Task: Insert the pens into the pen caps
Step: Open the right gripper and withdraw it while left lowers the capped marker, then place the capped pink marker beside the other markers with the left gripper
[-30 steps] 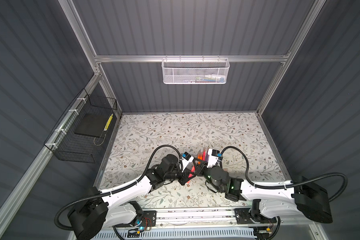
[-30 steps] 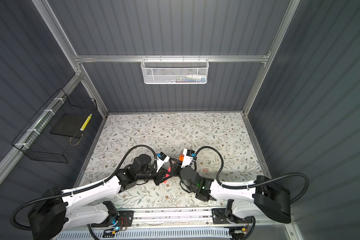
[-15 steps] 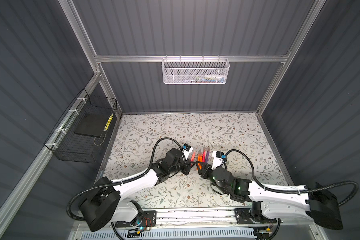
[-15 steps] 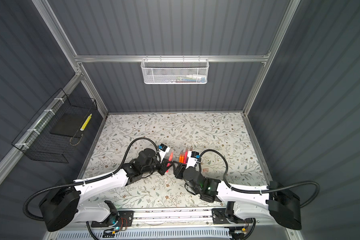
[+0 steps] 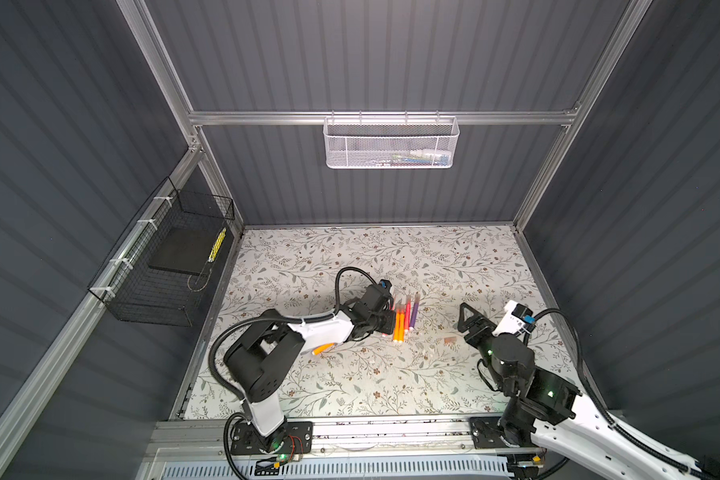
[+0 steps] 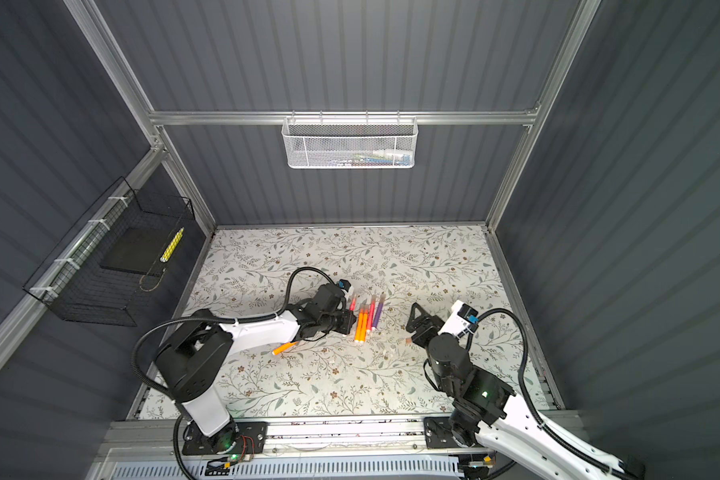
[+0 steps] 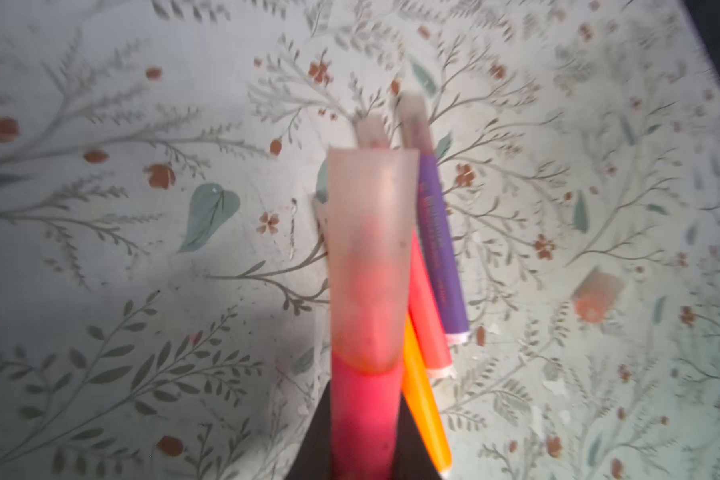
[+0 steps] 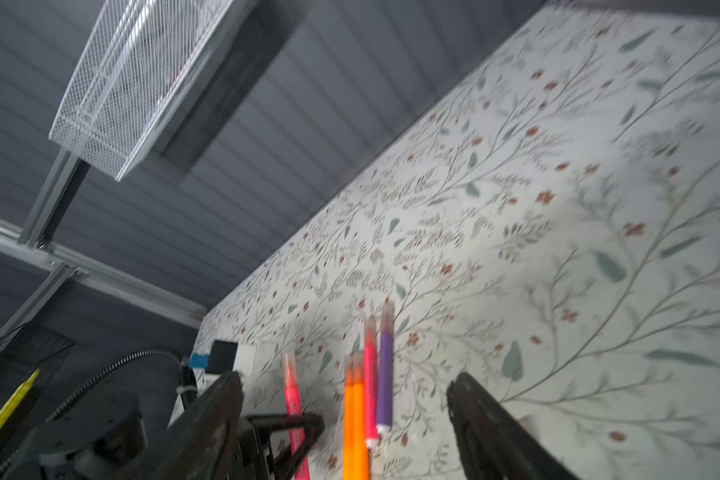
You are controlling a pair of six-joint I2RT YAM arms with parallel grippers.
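My left tool [image 5: 386, 323] mostly hidden from above, pink pen [image 7: 366, 415] cut off at the left wrist view's edge, orange pen [image 5: 321, 350] half under my left arm [image 5: 323, 329], basket [image 5: 391, 139] contents too small to tell.

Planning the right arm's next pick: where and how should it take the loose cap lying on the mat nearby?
Pinch the loose cap across its middle, right gripper coming straight down with jaws open astride it. It lies on its side, alone on the mat, with bare space on both long sides. A mid-body hold should leave both ends free for insertion.
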